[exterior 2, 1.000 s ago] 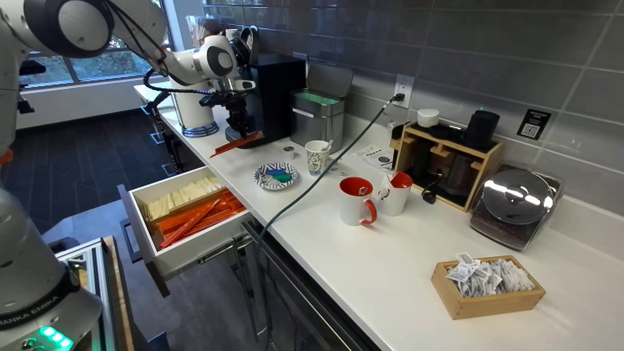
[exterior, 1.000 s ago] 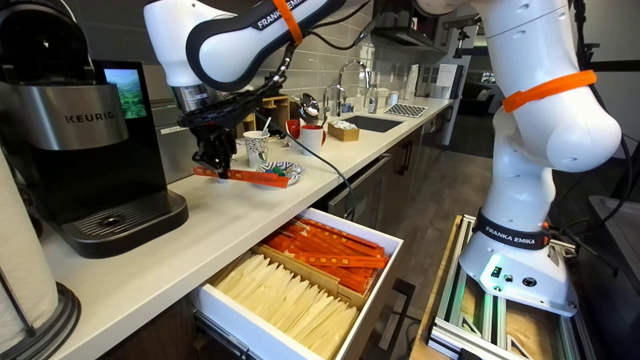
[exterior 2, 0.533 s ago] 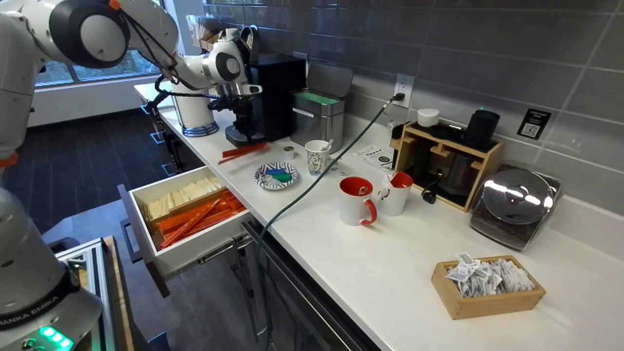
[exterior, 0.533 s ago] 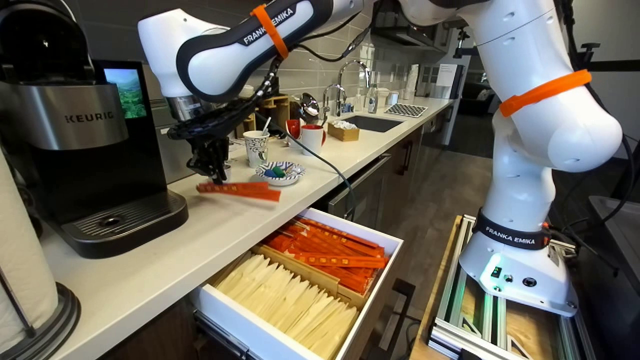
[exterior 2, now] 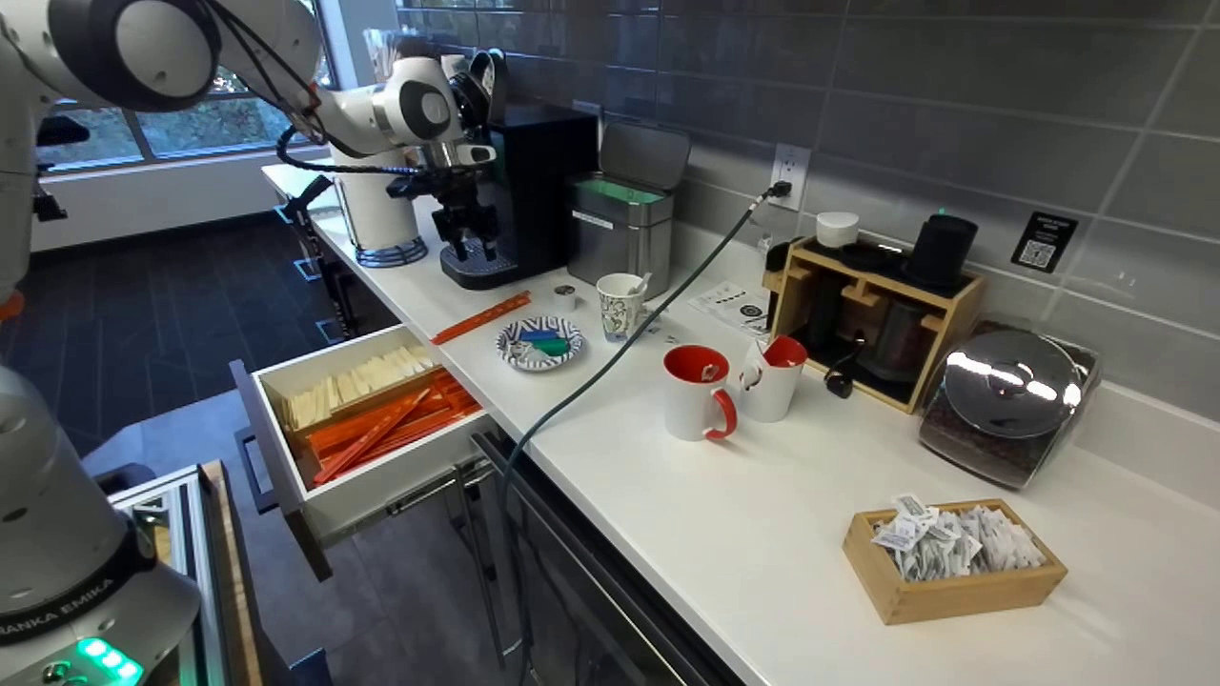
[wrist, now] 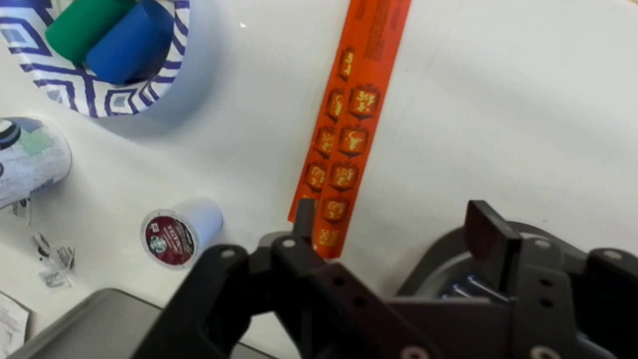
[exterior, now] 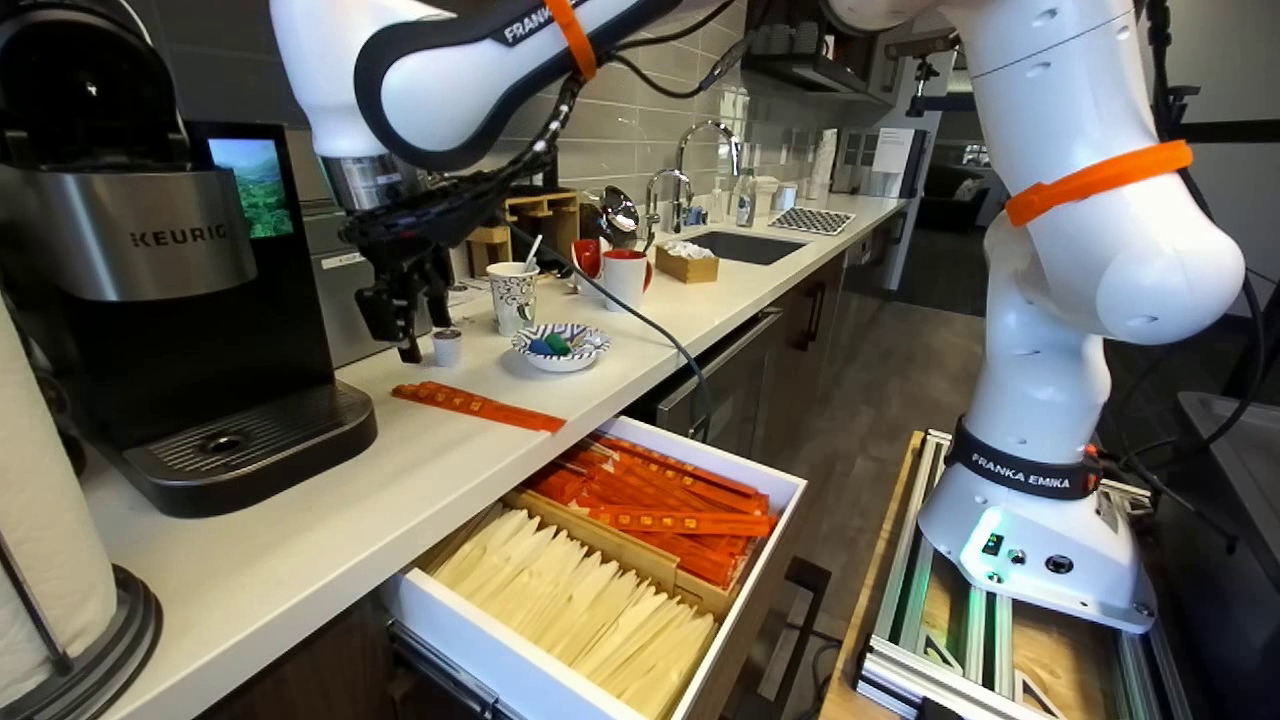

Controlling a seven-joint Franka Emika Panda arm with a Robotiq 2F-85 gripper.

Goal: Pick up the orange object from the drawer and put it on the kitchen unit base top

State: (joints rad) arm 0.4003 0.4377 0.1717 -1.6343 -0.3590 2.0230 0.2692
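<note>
Worktop [exterior 2: 762, 514], pale, running from upper left to lower right of the frame in an exterior view. Function: destination. Status: judged reached.

Drawer [exterior 2: 391, 486], white, lower left of that frame, pulled out. Contents: further orange pieces [exterior: 640, 490] and cream sticks [exterior: 570, 600] in neighbouring compartments. Status: source; removal judged done. Closing it is no part of the task as worded.

Pincer [wrist: 392, 219], black, left of centre in both exterior views, hanging above the worktop. Condition: fingers spread apart, nothing held. Status: release judged complete; only withdrawal appears outstanding.

Orange object [wrist: 353, 124], flat on the worktop, just below the pincer in both exterior views, upper centre in the wrist view. Quantity: two overlapping strips, where the task speaks of one. Front end at or very near the worktop's front edge; any overhang cannot be told. Status: out of the drawer and set down; pick-up and placing judged done.
</note>
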